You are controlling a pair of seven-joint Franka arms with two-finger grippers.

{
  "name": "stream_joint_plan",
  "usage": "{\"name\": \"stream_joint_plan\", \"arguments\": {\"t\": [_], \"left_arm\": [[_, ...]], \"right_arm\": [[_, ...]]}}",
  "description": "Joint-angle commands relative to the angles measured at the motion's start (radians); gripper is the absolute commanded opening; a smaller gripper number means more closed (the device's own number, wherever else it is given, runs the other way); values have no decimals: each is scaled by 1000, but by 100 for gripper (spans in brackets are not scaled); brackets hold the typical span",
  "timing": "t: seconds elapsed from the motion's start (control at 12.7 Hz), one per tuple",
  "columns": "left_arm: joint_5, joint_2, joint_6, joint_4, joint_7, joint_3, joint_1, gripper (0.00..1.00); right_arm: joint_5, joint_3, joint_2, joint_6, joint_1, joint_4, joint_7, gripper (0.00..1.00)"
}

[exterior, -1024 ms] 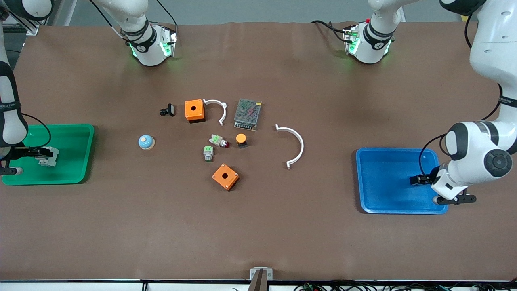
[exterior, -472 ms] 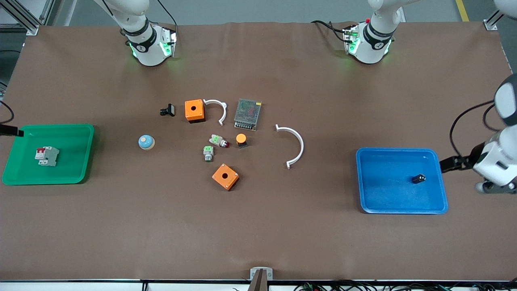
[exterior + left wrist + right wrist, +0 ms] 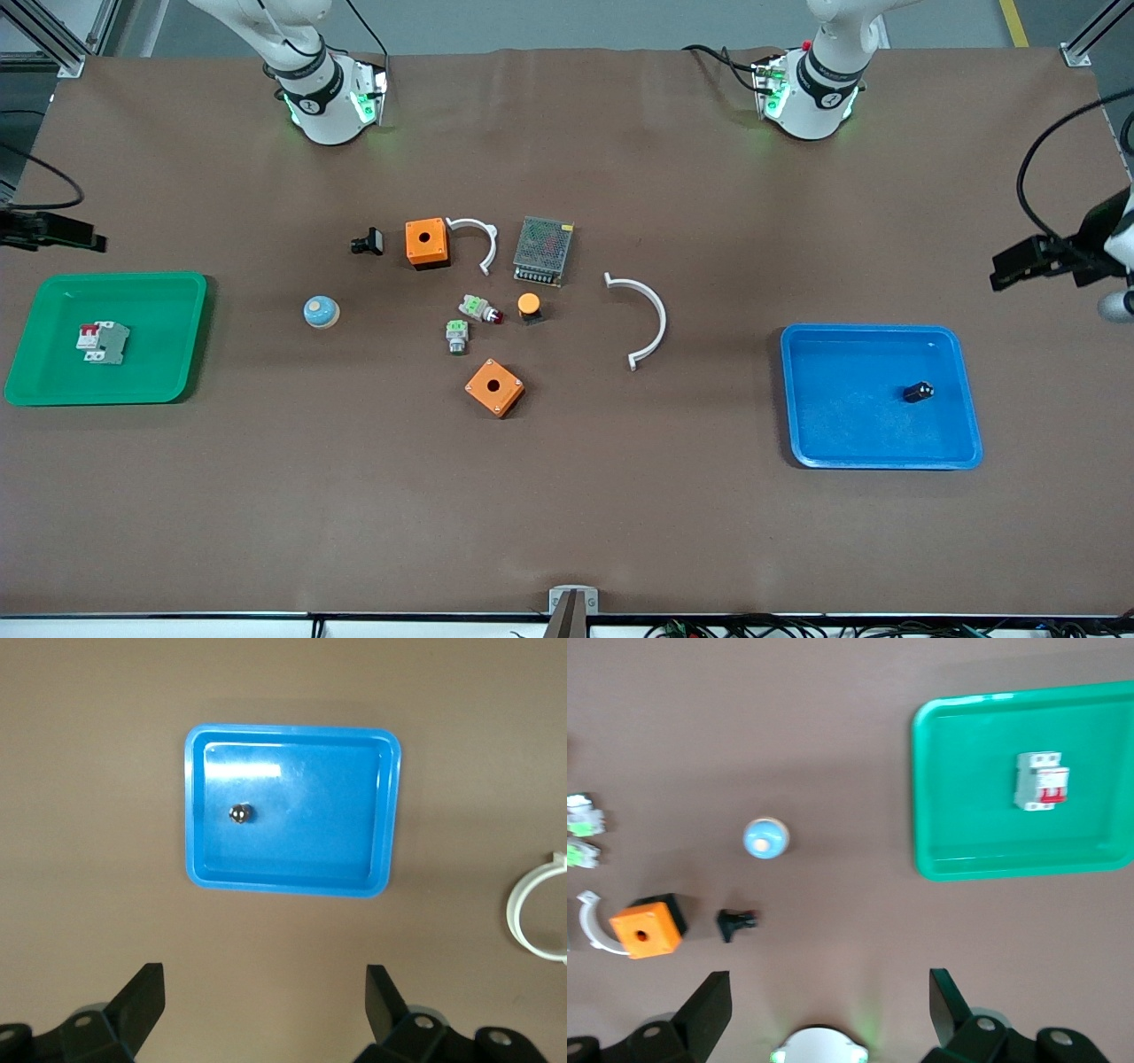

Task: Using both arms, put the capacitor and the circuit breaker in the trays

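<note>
A glossy blue plastic tray [image 3: 802,399] holds a tiny black cylinder capacitor [image 3: 918,391] with a pale end; a bright green plastic tray [image 3: 159,292] holds the white-grey block circuit breaker [image 3: 102,342] with red levers. On the plain brown table covering [image 3: 567,514] lie two orange square boxes [image 3: 426,243] [image 3: 494,387] with dark round holes, a light blue dome [image 3: 320,311], white curved strips [image 3: 645,319], and a grey mesh-patterned metal box [image 3: 543,250]

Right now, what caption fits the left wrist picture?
Open left pincer hangs high over the blue tray, where the capacitor lies alone.
</note>
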Motion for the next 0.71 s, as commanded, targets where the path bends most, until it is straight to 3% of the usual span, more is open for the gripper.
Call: {"name": "stream_joint_plan", "arguments": {"t": [0.0, 0.24, 0.31, 0.63], "left_arm": [[-19, -103, -45, -75, 19, 127, -152, 100], [-106, -210, -44, -187, 18, 380, -386, 100], [-105, -233, -44, -212, 19, 425, -431, 100], [-100, -264, -38, -241, -1, 386, -430, 100]], "right_arm": [[14, -12, -43, 26, 90, -39, 100, 99], [21, -10, -45, 100, 118, -27, 110, 99], [37, -10, -45, 115, 132, -19, 117, 99], [38, -18, -30, 108, 123, 96, 103, 100]]}}
